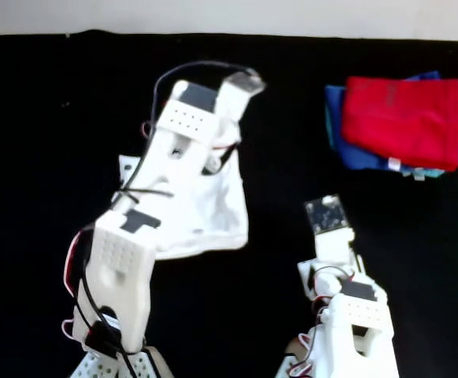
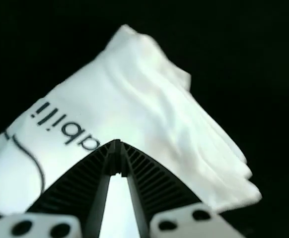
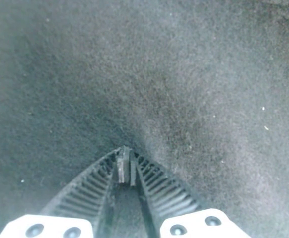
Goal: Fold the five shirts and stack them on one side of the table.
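Left claw, tips together, hangs over the white shirt; right claw (down at the table) closed, empty.

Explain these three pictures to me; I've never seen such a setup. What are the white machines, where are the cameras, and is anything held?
Two small white robot arms stand side by side at a table covered in black cloth. The high view looks down from a fixed camera; the other two pictures come from a camera on each arm's wrist, looking along its jaws. The left arm is over a folded white fabric shirt, its jaws closed; whether they pinch fabric is unclear. The right arm is over bare cloth, jaws closed on nothing. At the table's far right lies a stack of folded shirts, red on top, blue beneath.
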{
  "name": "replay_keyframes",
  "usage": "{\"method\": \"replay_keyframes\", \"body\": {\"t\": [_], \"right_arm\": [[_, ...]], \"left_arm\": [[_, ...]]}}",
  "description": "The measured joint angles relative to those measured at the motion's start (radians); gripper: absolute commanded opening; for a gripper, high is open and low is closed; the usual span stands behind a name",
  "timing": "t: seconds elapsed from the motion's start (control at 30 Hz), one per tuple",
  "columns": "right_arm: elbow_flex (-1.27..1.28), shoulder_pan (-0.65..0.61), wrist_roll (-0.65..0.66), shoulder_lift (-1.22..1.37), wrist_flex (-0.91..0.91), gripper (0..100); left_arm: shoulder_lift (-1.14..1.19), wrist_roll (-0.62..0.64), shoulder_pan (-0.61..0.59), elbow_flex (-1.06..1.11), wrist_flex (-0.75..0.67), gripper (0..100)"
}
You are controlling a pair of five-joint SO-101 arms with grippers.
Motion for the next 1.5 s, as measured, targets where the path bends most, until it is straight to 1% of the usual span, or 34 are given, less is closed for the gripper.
{"method": "replay_keyframes", "body": {"t": [0.2, 0.3, 0.4, 0.67, 0.83, 0.93, 1.03, 1.17, 1.27, 1.4, 1.5], "right_arm": [[0.0, 0.0, 0.0, 0.0, 0.0, 0.5], [0.0, 0.0, 0.0, 0.0, 0.0, 0.5], [0.0, 0.0, 0.0, 0.0, 0.0, 0.5], [0.0, 0.0, 0.0, 0.0, 0.0, 0.5], [0.0, 0.0, 0.0, 0.0, 0.0, 0.5], [0.0, 0.0, 0.0, 0.0, 0.0, 0.5], [0.0, 0.0, 0.0, 0.0, 0.0, 0.5], [0.0, 0.0, 0.0, 0.0, 0.0, 0.5], [0.0, 0.0, 0.0, 0.0, 0.0, 0.5], [0.0, 0.0, 0.0, 0.0, 0.0, 0.5], [0.0, 0.0, 0.0, 0.0, 0.0, 0.5]], "left_arm": [[0.06, 0.0, -0.002, 0.0, -0.121, 1], [0.074, 0.0, -0.032, 0.0, -0.189, 1], [0.092, 0.0, -0.069, 0.0, -0.207, 1], [0.094, 0.0, -0.078, 0.0, -0.181, 1], [0.063, -0.002, -0.12, 0.0, -0.087, 1], [0.008, -0.002, -0.169, 0.0, -0.012, 1], [-0.009, -0.002, -0.242, 0.0, 0.015, 1], [-0.003, -0.002, -0.35, 0.0, 0.017, 1], [0.063, -0.028, -0.413, -0.002, -0.006, 1], [0.118, -0.032, -0.474, -0.002, -0.017, 1], [0.118, -0.031, -0.489, -0.002, -0.017, 1]]}}
